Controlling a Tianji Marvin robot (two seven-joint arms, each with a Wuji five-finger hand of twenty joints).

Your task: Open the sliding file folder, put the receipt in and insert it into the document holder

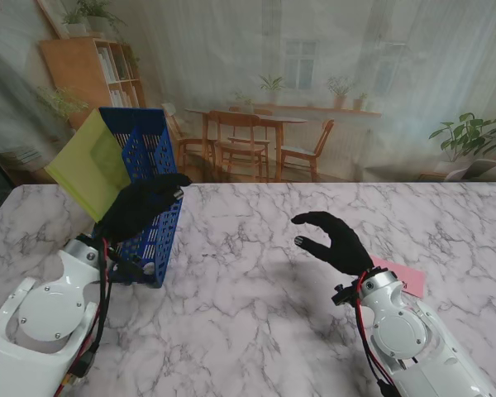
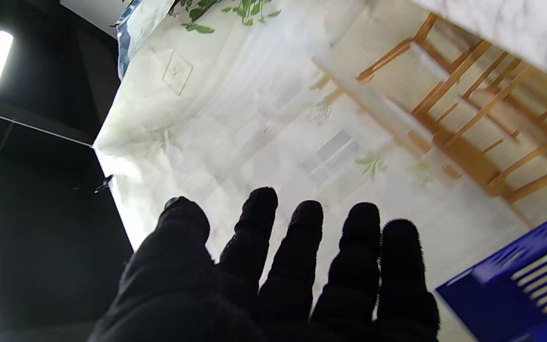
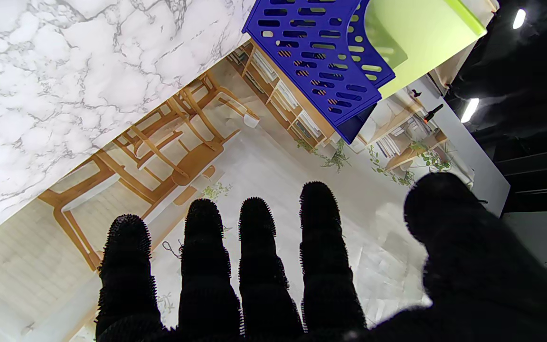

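The blue mesh document holder (image 1: pixel 149 178) stands upright at the table's left. A yellow-green file folder (image 1: pixel 87 161) sits in it, leaning out to the left. My left hand (image 1: pixel 140 208) hovers at the holder's near side with fingers spread and nothing in them; the left wrist view shows the left hand (image 2: pixel 278 275) empty, with a corner of the holder (image 2: pixel 520 289) beside it. My right hand (image 1: pixel 335 240) is open above mid-table, palm turned left. From the right wrist, the right hand (image 3: pixel 254 266) faces the holder (image 3: pixel 321 61) and folder (image 3: pixel 420 38). A pink paper (image 1: pixel 403 278) lies flat by my right wrist.
The marble table (image 1: pixel 256 298) stretches between the two hands. A printed backdrop of a dining room (image 1: pixel 314 91) hangs along the table's far edge. Both forearms rise from the near corners.
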